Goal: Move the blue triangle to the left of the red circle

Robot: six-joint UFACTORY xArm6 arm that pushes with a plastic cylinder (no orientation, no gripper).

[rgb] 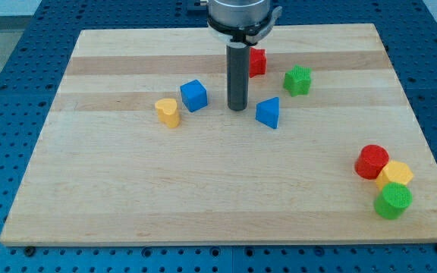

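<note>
The blue triangle (268, 113) lies on the wooden board, a little above and right of its middle. The red circle (372, 161) sits far to the view's right, lower down, touching a yellow hexagon block (395, 175). My tip (238, 108) stands on the board just left of the blue triangle, a small gap between them. The rod rises from there to the arm's mount at the view's top.
A blue cube (193, 95) and a yellow block (168, 111) lie left of my tip. A red block (257, 62), partly behind the rod, and a green star (297, 80) lie above the triangle. A green circle (393, 201) sits below the yellow hexagon.
</note>
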